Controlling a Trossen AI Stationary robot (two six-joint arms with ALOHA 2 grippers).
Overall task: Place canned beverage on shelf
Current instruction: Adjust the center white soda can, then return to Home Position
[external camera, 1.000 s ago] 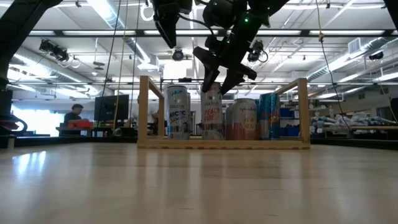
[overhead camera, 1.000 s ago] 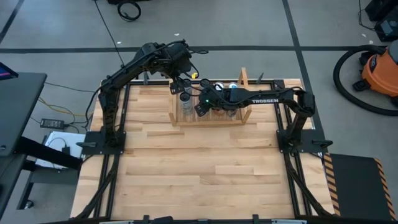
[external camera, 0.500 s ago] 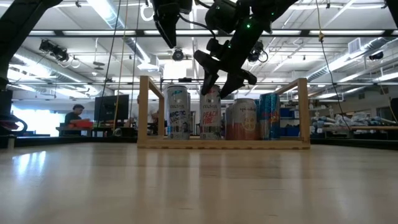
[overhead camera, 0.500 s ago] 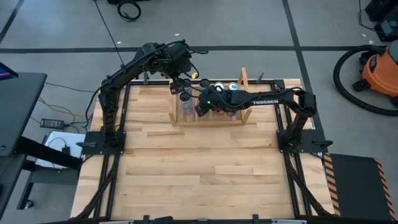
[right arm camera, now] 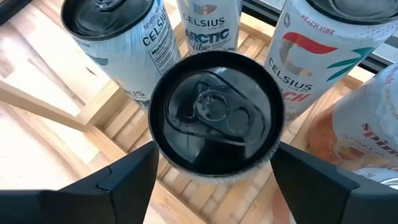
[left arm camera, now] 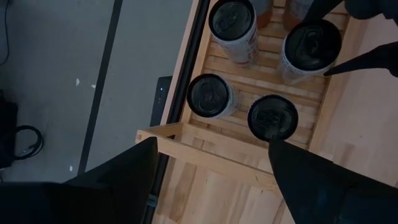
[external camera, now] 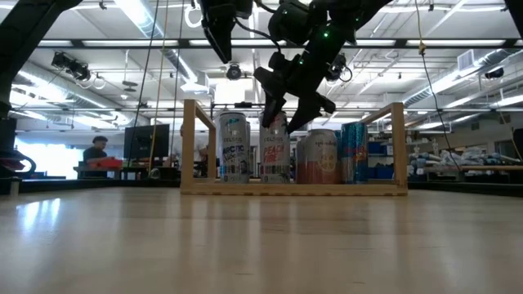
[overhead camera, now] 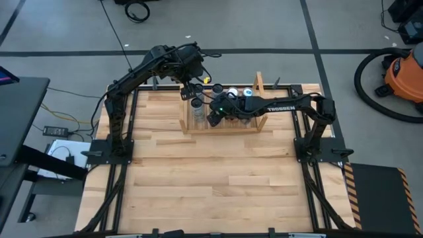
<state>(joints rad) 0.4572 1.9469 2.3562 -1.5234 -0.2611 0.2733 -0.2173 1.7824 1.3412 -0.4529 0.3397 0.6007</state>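
Note:
The shelf (external camera: 294, 189) is a light wooden rack at the table's far edge, with several cans standing upright on its slats. The canned beverage (right arm camera: 214, 112), white and red with a black top, stands in the shelf's near row (external camera: 276, 159). My right gripper (external camera: 282, 124) is open, slanting down over it, with one finger on each side of the can's top and a gap to each. My left gripper (left arm camera: 211, 146) hangs open high above the shelf's left end (overhead camera: 192, 92), with nothing between its fingers.
A white can (external camera: 234, 147) stands left of the placed can, with an orange can (external camera: 321, 157) and a blue can (external camera: 353, 151) on its right. More white cans (right arm camera: 205, 25) stand behind it. The shelf's upright side boards (external camera: 189, 143) close both ends. Bare tabletop (overhead camera: 218, 178) lies nearer.
My right gripper has opened and let go of the canned beverage's top. The can stands upright on the shelf's slats.

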